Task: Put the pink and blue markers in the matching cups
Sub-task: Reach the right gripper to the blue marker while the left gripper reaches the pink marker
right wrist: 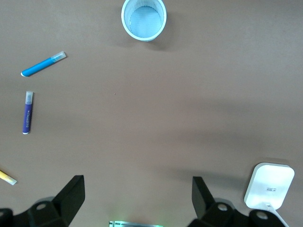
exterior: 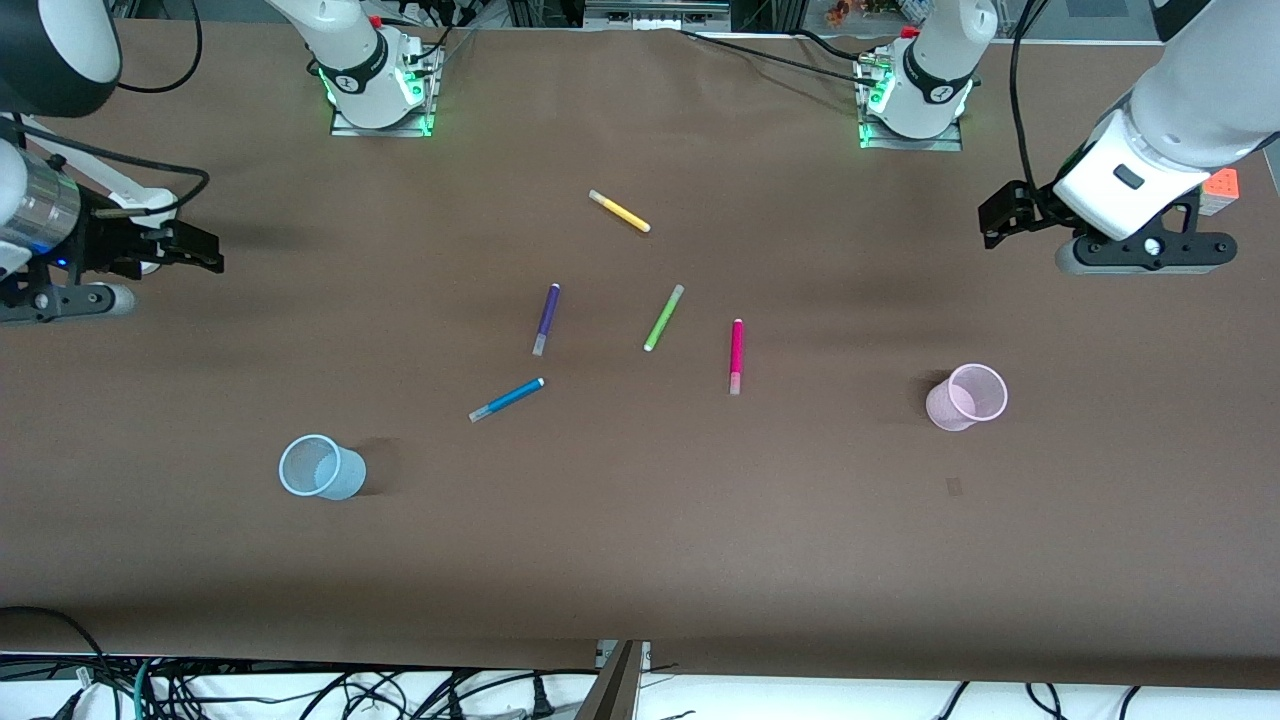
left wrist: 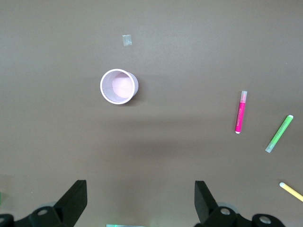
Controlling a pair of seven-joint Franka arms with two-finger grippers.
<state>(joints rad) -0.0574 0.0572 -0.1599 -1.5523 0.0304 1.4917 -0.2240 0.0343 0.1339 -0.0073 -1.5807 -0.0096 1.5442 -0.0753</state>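
5 markers lie loose mid-table, none in a cup; nothing is gripped yet.

Right gripper [exterior: 205, 255] hangs over bare table at the right arm's end, fingers spread wide, empty. Blue cup [exterior: 320, 467] stands upright, nearer the front camera than all markers. Blue marker [exterior: 507, 399] lies flat, closest marker to that cup. Purple marker [exterior: 546, 318] lies just beside it, farther from the camera. Yellow marker [exterior: 620, 211] lies nearest the bases. Green marker [exterior: 663, 317] lies between purple and pink. Pink marker [exterior: 736, 355] lies flat, toward the pink cup [exterior: 965, 397], which stands upright at the left arm's end. Left gripper [exterior: 1000, 222] hangs over bare table at that end, fingers spread wide, empty.

Risks, as judged:
- Purple sits close to blue; a loose approach could nudge or grab the wrong pen.
- Markers are slim and flat; fingers could scrape the table or roll one away.
- Cups look light and shorter than a marker; an off-centre drop could tip one.
- Colours could be crossed.

Count: 5 markers, 2 cups, 2 grippers.
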